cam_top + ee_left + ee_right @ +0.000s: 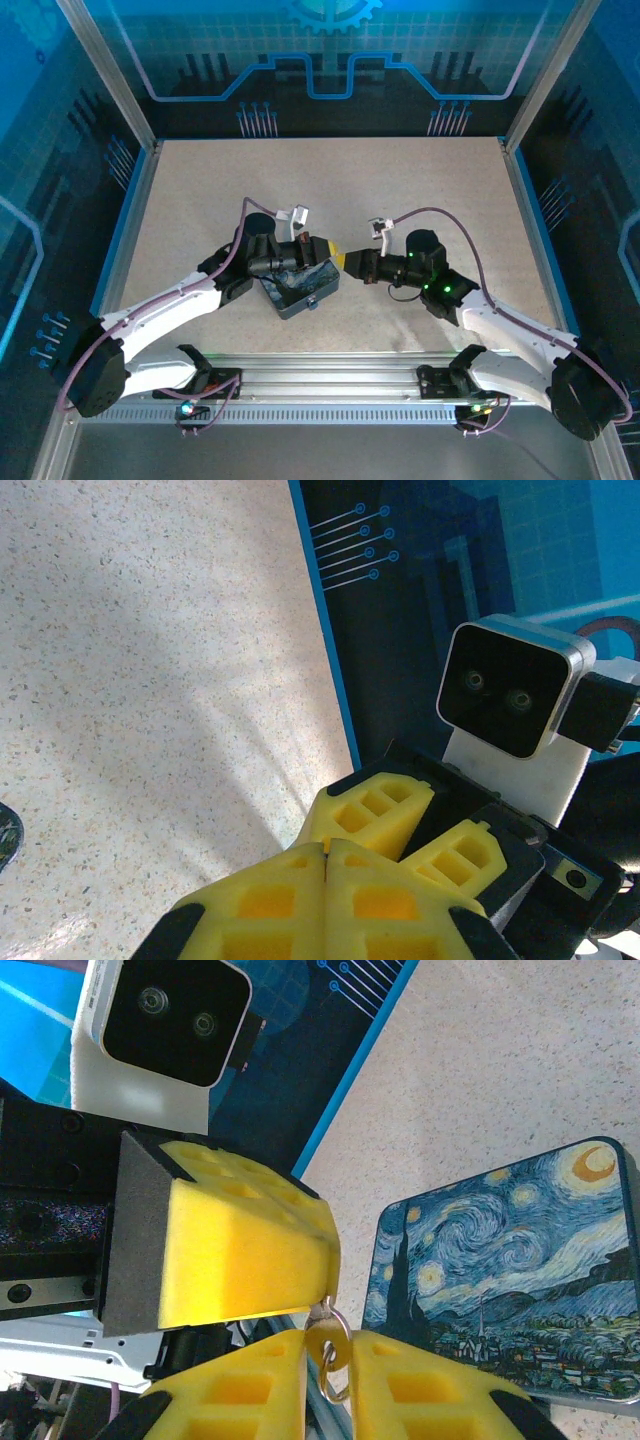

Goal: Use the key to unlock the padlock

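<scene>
**Yellow foam jaws nose to nose, key between them**

Right gripper (pixel 328 1350): closing on the key (pixel 326 1333), a small brassy-silver piece with a wire ring. It hangs from the left gripper's tip, in the gap between the two foam pads.

Left gripper (pixel 325 865): pads pressed flat together, seam closed. From the right wrist, a silvery bit shows at the lower corner of its tip. This is judged to be the key (pixel 320 1306). Part of it is buried in foam.

Relation: the key hangs between the right jaws. Whether it touches their pads or sits just short of them cannot be told. The key's long axis runs out of the right jaws toward the left tip. From above, that is roughly the line on which the two grippers face each other, over the right end of the painted tin (pixel 510 1270) on the table (pixel 420 190).

Judgement: a handover from the left gripper to the right is in hand. The right gripper closes on the key, then the left opens to let go. A slight misalignment could tilt the key in the soft foam.
</scene>
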Motion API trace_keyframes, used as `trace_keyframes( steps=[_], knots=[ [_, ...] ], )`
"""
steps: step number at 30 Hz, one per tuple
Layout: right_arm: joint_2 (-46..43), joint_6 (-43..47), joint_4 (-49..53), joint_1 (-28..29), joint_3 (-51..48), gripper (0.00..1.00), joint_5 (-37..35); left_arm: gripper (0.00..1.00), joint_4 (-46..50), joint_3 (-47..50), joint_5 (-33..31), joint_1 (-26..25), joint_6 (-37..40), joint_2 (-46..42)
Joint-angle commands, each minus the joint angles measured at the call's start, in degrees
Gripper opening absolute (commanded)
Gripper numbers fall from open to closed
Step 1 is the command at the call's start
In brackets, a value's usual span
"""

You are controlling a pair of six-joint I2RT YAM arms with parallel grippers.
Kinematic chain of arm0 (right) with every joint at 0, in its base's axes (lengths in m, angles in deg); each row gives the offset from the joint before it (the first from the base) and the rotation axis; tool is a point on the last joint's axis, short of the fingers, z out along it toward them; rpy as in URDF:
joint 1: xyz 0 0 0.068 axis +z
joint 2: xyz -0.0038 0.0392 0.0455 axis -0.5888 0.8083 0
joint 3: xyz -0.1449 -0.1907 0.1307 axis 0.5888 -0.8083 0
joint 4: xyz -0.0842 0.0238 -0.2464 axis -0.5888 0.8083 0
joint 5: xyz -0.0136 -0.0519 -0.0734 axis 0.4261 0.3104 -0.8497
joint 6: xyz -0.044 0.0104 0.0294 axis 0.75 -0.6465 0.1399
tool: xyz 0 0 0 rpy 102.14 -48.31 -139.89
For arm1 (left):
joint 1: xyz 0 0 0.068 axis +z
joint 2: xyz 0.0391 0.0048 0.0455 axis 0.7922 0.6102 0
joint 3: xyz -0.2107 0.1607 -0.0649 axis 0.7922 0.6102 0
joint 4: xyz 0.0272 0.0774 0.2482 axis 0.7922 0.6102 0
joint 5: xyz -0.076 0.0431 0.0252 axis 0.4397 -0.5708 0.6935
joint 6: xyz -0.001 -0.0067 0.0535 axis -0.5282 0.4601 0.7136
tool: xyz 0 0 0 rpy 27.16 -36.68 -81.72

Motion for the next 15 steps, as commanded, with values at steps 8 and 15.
trace_keyframes(
  steps=[8,15],
  knots=[
    [-0.7,-0.6,-0.9,0.9,0.1,0.06,-0.3,0.00,-1.1,-1.1,-0.3,-0.5,0.9,-1.0],
    [-2.4,1.1,3.6,0.3,-0.4,0.00,-2.1,0.24,5.4,-2.6,-2.6,-0.4,4.6,-3.3]
  ],
)
